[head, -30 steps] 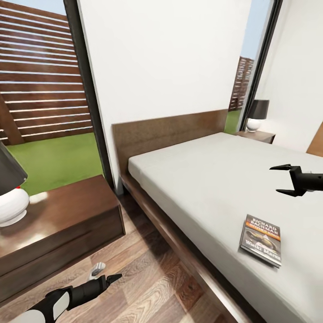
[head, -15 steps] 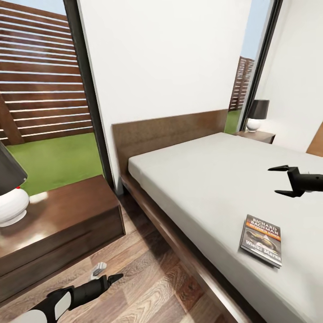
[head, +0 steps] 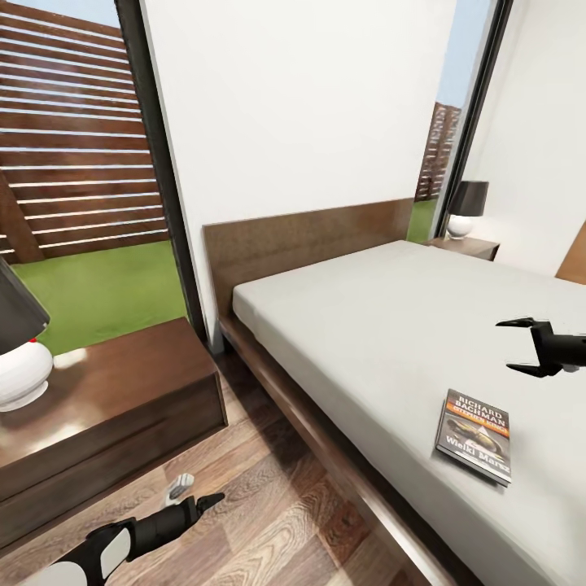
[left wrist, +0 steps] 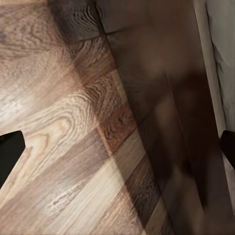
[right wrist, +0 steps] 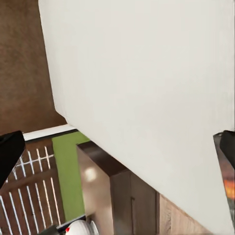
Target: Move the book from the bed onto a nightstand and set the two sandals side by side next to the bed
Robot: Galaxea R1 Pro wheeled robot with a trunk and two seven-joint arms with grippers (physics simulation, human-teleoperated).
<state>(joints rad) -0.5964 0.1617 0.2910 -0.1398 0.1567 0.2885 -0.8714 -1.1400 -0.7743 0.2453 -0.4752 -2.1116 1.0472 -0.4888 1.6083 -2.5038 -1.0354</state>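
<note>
- Left end effector point(head: 213, 498): nearest item, at 7 o'clock in the head view, low over the wood-plank floor point(head: 268, 496). Its dark fingertips appear drawn to a single point there, while the left wrist view shows tips at opposite edges of its frame; whether released or clenched cannot be told.
- Left wrist view: floor planks point(left wrist: 63, 142) and the dark side rail of the bed point(left wrist: 161, 98), with a sliver of pale mattress at one edge.
- Small white-grey object point(head: 178, 486): part of the left arm itself, at its wrist.
- Book point(head: 474, 434): at 4 o'clock, lying flat on the bed's point(head: 358, 325) grey mattress near its close edge, cover up with white lettering and an orange band.
- Right end effector point(head: 517, 346): at 3 o'clock, above the mattress just beyond the book, not touching it; released, fingers spread, empty. Arm cut off by the frame edge.
- Right wrist view: mattress expanse, a nightstand corner and a lamp base; an orange scrap at one edge, hard to make out.
- Near nightstand point(head: 122, 399): at 9 o'clock, glossy top carrying a white-based lamp point(head: 20, 370), partly cut off.
- Far nightstand point(head: 465, 245): at 2 o'clock beyond the bed, with a second lamp point(head: 466, 207).
- Headboard point(head: 309, 240), white wall, windows onto grass and a slatted fence point(head: 73, 130).
</note>
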